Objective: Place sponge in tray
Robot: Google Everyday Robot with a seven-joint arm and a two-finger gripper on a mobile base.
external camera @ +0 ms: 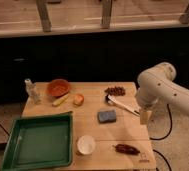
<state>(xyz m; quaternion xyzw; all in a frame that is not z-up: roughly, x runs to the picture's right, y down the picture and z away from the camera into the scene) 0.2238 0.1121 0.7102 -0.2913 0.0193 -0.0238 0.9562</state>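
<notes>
1. While the arm [155, 82] stood off at the right side of the tabletop [95, 131], the sponge [106, 116] lay flat near the middle of the wood, untouched and with bare board around it. From that I judged the pick had not begun.
2. The tray [38, 142] sat at the front left corner, well apart from the sponge, its green floor bare. It looked laid out as a wide, easy target for a drop from above.
3. A white cup [86, 145] stood near the front edge, just beside the tray's right rim and roughly on the line from sponge to tray. I thought a low carry might clip it.
4. A long pale utensil [123, 105] lay just beyond the sponge, between it and the robot. That seemed a good reason to come down on the sponge from overhead, not sweep in sideways.
5. The arm was bent sharply. Its bulky white elbow was raised above the right rear corner, one link ran off to the right, and the other dropped steeply toward the board.
6. At the foot of that drop the end effector [145, 116] hung at the tabletop's right edge. It was near the sponge on its right side but not over it.
7. Whether the end effector was apart or together I could not tell from where I stood. It certainly did not have the sponge.
</notes>
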